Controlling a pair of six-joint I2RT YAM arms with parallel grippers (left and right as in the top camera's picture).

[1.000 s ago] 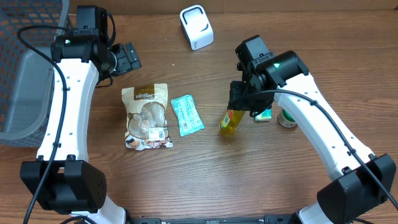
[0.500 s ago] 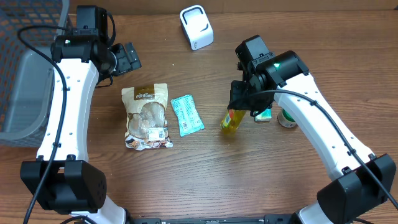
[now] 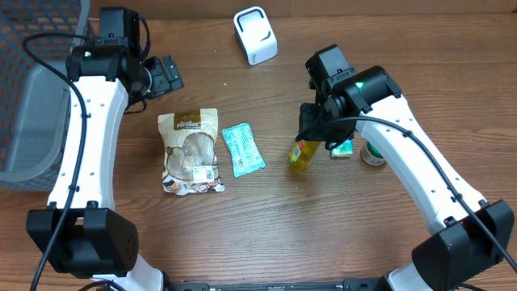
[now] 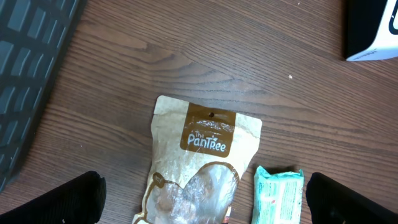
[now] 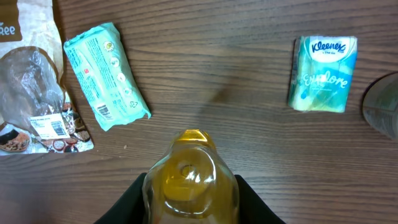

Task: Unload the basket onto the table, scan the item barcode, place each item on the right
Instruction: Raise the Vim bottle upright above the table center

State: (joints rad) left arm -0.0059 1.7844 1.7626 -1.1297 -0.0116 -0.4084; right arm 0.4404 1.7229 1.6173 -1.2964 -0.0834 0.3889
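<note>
My right gripper (image 3: 312, 134) is shut on a yellow bottle (image 3: 302, 153), which hangs tilted just above the table right of centre. In the right wrist view the bottle (image 5: 189, 177) fills the space between the black fingers, seen end-on, and no barcode shows on it. A white barcode scanner (image 3: 255, 35) stands at the far edge, well away from the bottle. My left gripper (image 3: 166, 76) is open, with nothing between its fingers (image 4: 62, 199), above a tan snack pouch (image 4: 202, 155).
A teal wipes packet (image 3: 242, 149) lies beside the snack pouch (image 3: 191, 151). A small Kleenex pack (image 5: 323, 73) and a round container (image 3: 373, 152) sit right of the bottle. A grey basket (image 3: 32, 121) stands at the left edge.
The right gripper has carried the yellow bottle slightly to the right and farther back. The left arm has not moved.
</note>
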